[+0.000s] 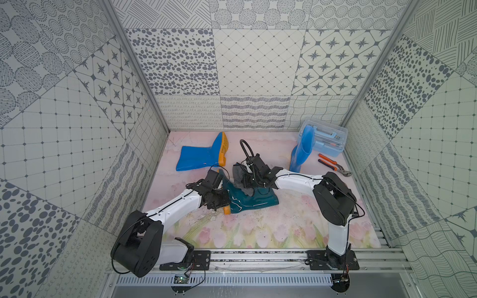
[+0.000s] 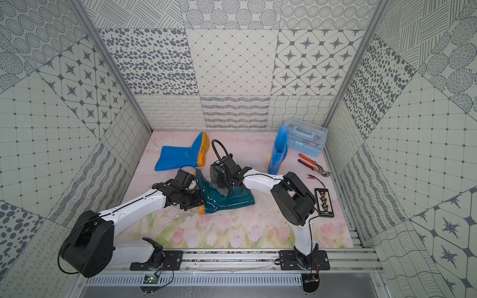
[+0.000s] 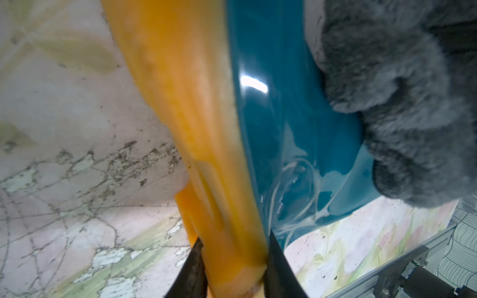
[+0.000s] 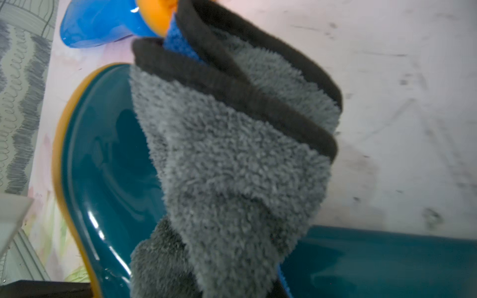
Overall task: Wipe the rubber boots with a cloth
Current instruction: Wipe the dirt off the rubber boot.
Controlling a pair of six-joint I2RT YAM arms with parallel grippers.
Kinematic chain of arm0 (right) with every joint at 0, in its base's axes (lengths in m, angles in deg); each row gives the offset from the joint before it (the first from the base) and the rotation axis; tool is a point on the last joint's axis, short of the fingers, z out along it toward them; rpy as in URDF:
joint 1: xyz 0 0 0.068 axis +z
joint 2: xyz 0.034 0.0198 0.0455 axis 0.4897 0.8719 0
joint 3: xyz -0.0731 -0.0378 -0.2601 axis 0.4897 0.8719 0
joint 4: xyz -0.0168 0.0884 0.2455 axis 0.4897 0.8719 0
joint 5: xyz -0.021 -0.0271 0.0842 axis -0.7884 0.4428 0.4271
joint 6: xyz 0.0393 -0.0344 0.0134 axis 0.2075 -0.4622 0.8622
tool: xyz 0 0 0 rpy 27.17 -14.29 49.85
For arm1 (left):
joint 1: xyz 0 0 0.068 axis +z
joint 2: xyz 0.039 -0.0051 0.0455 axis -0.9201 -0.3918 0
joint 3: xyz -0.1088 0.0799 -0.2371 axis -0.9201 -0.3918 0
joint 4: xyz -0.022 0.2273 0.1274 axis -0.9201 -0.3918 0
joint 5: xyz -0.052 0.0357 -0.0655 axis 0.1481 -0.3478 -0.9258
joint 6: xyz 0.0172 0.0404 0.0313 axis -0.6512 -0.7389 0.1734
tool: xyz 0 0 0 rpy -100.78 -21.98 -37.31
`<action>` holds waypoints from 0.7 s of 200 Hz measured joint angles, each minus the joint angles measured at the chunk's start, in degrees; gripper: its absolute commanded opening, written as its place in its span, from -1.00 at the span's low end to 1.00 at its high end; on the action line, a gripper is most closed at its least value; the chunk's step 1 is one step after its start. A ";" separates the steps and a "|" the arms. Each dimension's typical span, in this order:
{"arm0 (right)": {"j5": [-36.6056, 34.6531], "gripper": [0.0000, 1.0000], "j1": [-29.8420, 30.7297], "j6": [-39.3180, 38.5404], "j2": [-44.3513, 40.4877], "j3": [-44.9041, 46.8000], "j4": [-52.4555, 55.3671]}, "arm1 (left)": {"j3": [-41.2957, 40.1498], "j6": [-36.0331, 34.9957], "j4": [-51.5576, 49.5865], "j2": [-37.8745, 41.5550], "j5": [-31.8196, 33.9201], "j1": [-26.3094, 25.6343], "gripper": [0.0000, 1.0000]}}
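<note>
Taking the far wall as twelve o'clock, the teal boot (image 1: pixel 247 200) lies on its side near the middle of the flowered mat (image 1: pixel 258 232). Its orange sole (image 3: pixel 196 129) faces nine, the toe points toward twelve and the shaft mouth opens to three. The left gripper (image 3: pixel 236 258) comes in from eight o'clock with its two black fingers pinched either side of the sole at the heel end, so the boot is pinned. The right gripper (image 1: pixel 246 182) reaches over from three o'clock, closed on a bunched handful of the cloth (image 4: pixel 232 167). The grey pile hangs down against the glossy upper where foot turns into shaft, and the gripper's own fingers are buried in the folds. The other two boots sit apart: the flat blue boot (image 1: pixel 196 157) at eleven o'clock and the standing blue boot (image 1: pixel 300 149) at one, just in front of the toolbox (image 1: pixel 327 142), with pliers (image 1: pixel 333 165) at two. I'd judge this to be the wiping of the teal boot, early in the job. To do it well, the right arm wants to press the pile flat onto the rubber instead of dragging a loose tail. It should stroke from ankle toward toe, then out along the shaft toward three, while the left grip resists the pull. Pale streaks show near the heel; dirt or glare, I cannot tell, but they merit a pass. The side lying on the mat will need a turn.
</note>
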 measured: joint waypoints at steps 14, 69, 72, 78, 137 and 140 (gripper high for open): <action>-0.15 -1.00 -2.14 -0.72 -0.74 1.57 0.79 | 0.39 -0.02 -0.35 -0.52 -0.02 0.00 -1.00; -1.01 -1.00 -7.41 -2.60 -3.91 5.22 2.29 | 1.38 -0.07 -1.44 -1.33 -0.07 0.00 -1.00; -1.01 -1.00 -7.69 -2.60 -4.02 5.40 2.32 | 1.38 -0.07 -1.46 -1.33 -0.07 0.00 -1.00; -1.03 -1.00 -8.35 -2.62 -4.28 5.66 2.45 | 1.42 -0.07 -1.51 -1.38 -0.07 0.00 -1.00; -3.56 -1.00 -5.70 -2.27 -6.99 4.00 6.40 | 1.46 -0.24 -1.62 -1.44 -0.04 0.00 -1.00; -3.65 -1.00 -4.94 -2.14 -6.99 3.58 6.58 | 1.46 -0.24 -1.62 -1.46 -0.04 0.00 -1.00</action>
